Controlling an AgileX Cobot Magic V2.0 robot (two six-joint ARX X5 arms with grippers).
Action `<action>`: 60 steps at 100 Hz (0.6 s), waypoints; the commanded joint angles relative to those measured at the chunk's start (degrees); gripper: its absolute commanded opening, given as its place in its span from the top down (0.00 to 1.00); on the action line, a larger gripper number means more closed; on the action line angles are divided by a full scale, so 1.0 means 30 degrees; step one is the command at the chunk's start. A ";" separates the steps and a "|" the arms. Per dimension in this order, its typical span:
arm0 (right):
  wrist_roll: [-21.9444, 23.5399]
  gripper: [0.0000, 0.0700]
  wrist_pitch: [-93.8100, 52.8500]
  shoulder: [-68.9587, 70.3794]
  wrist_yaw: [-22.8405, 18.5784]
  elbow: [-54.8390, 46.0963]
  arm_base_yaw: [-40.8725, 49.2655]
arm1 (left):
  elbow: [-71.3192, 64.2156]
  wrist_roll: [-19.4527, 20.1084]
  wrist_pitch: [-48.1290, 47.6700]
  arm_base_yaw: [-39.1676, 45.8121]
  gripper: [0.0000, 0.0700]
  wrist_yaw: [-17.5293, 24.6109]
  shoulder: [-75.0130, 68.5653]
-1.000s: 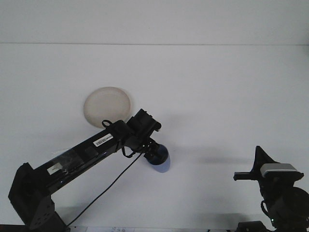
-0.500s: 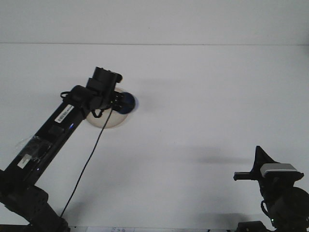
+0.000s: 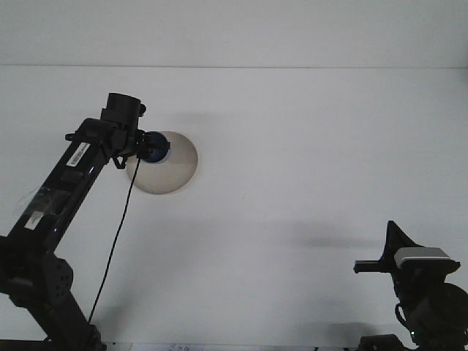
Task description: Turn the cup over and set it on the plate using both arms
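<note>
Blue, the one cup (image 3: 156, 151) sits pinched in my left hand (image 3: 148, 148) over the single plate's (image 3: 172, 170) left edge on the white bench (image 3: 307, 146). My right hand (image 3: 387, 252) waits well apart; its grip I cannot tell.

The tabletop (image 3: 307, 146) lies open across the centre and right of the frame, the only obstacles being the plate (image 3: 172, 172) at upper left with the left arm (image 3: 66, 183) over its left edge, and the right arm (image 3: 424, 285) at lower right.
</note>
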 commanded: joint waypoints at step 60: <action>0.0270 1.00 0.0182 0.0066 -0.0007 0.0182 0.0000 | 0.0568 -0.0262 0.0495 0.0073 0.21 0.0058 0.1421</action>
